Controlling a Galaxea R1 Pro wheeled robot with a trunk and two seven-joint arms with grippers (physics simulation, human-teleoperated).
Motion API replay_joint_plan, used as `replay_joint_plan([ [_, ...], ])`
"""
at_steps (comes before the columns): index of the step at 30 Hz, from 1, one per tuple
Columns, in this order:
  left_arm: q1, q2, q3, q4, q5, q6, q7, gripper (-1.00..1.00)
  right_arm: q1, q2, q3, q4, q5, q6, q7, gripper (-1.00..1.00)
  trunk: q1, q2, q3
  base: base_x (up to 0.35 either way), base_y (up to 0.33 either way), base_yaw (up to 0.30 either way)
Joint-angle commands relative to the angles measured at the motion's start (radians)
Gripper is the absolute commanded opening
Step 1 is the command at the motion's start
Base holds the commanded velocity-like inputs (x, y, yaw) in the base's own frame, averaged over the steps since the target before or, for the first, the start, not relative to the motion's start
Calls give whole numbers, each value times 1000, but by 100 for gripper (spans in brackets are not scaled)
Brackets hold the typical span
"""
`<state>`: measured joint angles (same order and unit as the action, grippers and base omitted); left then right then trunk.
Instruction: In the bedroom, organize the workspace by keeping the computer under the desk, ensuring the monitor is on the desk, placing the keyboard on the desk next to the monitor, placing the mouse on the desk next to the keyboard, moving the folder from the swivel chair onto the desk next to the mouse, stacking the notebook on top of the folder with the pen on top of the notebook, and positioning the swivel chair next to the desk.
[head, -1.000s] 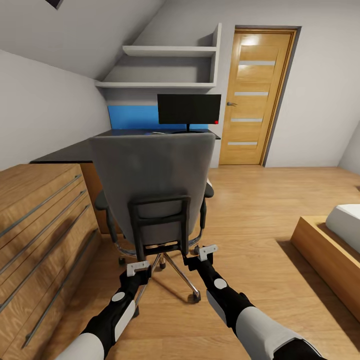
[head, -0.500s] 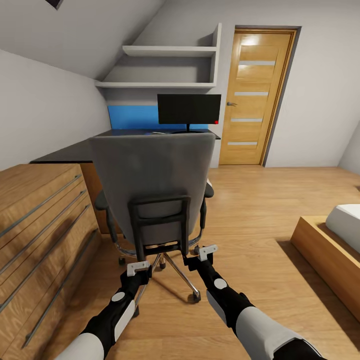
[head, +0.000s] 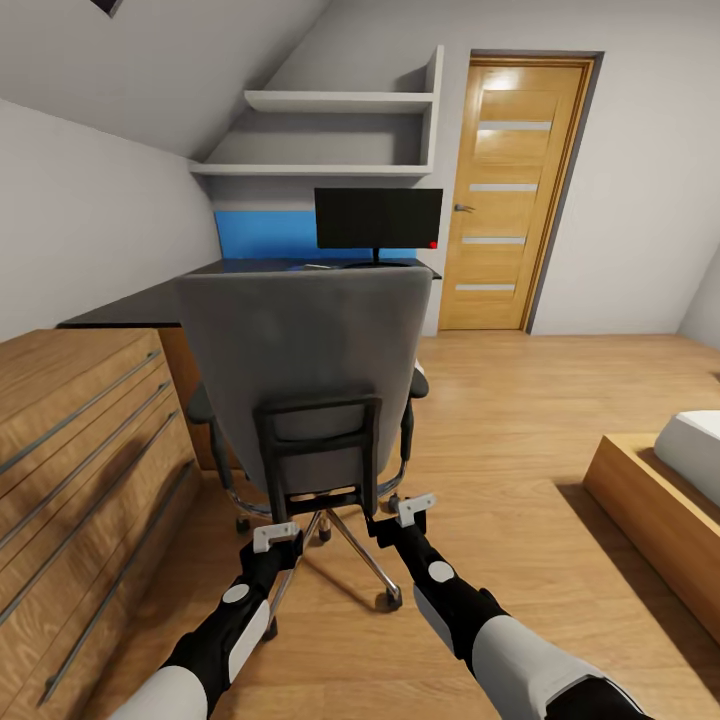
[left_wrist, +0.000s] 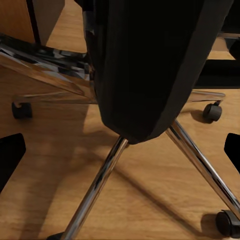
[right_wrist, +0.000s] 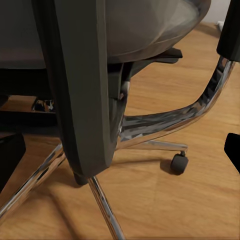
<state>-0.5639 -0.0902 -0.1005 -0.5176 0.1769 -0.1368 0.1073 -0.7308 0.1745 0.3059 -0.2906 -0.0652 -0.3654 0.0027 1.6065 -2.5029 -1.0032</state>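
The grey swivel chair (head: 300, 350) stands with its back to me, facing the black desk (head: 130, 305). The black monitor (head: 378, 218) stands on the desk's far end. My left gripper (head: 275, 537) and right gripper (head: 412, 508) are low behind the chair, at the foot of its black back frame (head: 320, 450). In the left wrist view the black frame (left_wrist: 150, 65) fills the gap between the wide-apart fingertips (left_wrist: 10, 157). The right wrist view shows the frame post (right_wrist: 82, 90) between spread fingertips (right_wrist: 10, 157). Both grippers are open. The chair back hides the seat and the folder.
A light wooden drawer unit (head: 70, 450) stands close on the left. A wooden bed frame (head: 650, 510) lies at the right. Behind the desk hang a blue wall panel (head: 265, 235) and white shelves (head: 330, 135). A wooden door (head: 510, 190) is beyond. Chrome legs (left_wrist: 100, 185) with casters (right_wrist: 179, 163) spread over the floor.
The whole view has crept forward slightly: the drawer unit and bed have slid outward. The chair keeps its place in front of my grippers.
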Motion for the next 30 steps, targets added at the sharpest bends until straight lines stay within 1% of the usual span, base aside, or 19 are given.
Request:
replay_joint_plan([
  [1,-1,1,-8,1,10,-4,8,100,-1,0,4,2,-7,-4,0,100,0,0,-1,6,0,0],
  [6,-1,1,-8,1,10,-4,10,100,-1,0,6,3,-7,-3,2,100,0,0,-1,2,0,0],
  [9,-1,0,-8,1,10,-4,11,100,-1,0,16,4,-7,-3,9,100,0,0,-1,0,0,0],
  [12,-1,0,-8,1,10,-4,11,100,-1,0,39,3,-7,-3,64,100,0,0,-1,0,0,0],
  [16,-1,0,-8,1,10,-4,11,100,-1,0,48,2,-7,-3,106,100,0,0,-1,0,0,0],
  [22,-1,0,-8,1,10,-4,11,100,-1,0,50,-1,-8,-6,119,100,0,0,-1,0,0,0],
  [30,-1,0,-8,1,10,-4,11,100,-1,0,50,-4,-10,-22,108,100,0,0,-1,2,0,0],
])
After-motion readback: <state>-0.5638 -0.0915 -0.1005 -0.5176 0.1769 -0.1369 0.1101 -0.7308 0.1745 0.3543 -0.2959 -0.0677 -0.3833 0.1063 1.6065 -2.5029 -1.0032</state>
